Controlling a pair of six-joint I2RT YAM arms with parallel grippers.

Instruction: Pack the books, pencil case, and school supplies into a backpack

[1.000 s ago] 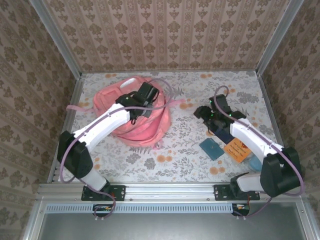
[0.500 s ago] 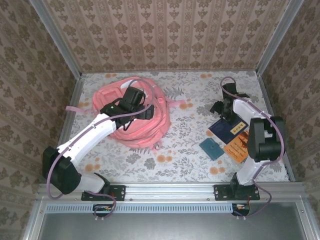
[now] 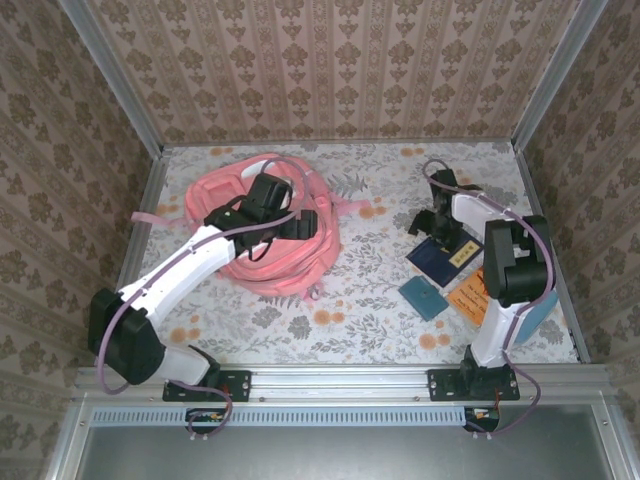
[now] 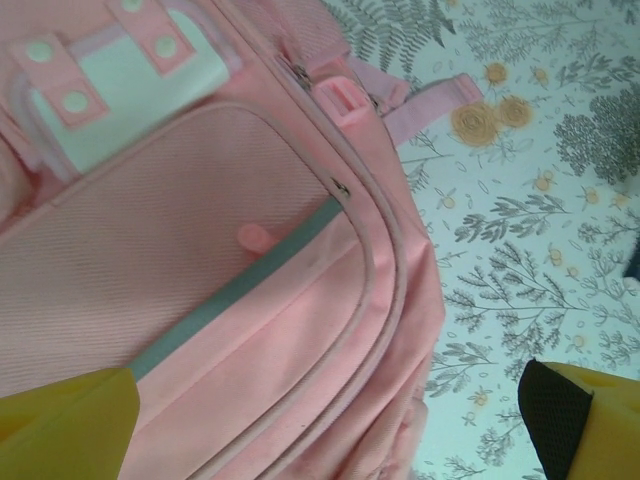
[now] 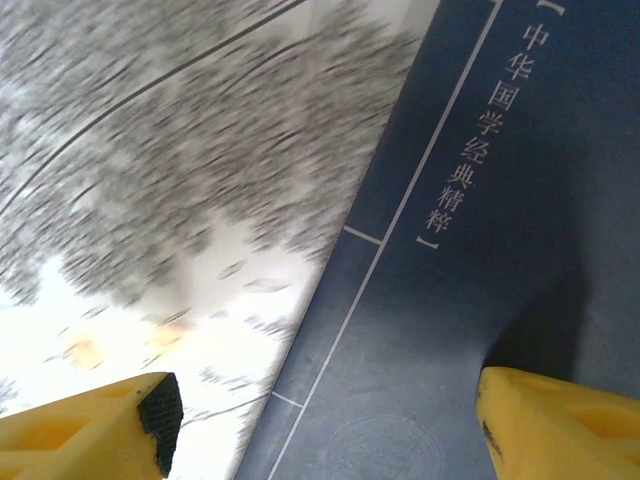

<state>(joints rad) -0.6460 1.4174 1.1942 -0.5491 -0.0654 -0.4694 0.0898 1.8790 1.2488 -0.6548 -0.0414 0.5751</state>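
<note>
On the left half of the floral surface (image 3: 350,300), the backpack (image 3: 300,255) is laid front up, and the left tool (image 3: 300,222) is seen above its front pocket, fingers spread wide with nothing gripped. Further right, the right tool (image 3: 432,228) is positioned low over the navy book (image 3: 440,258), likewise spread, astride its edge. The teal book (image 3: 424,297) and the orange book (image 3: 468,297) are laid just beside it.

The left arm (image 3: 190,262) and right arm (image 3: 505,262) are cased in white shells with black joints; lilac cables (image 3: 130,303) are looped alongside, and yellow fingers (image 5: 560,420) with black pads are fitted.
</note>
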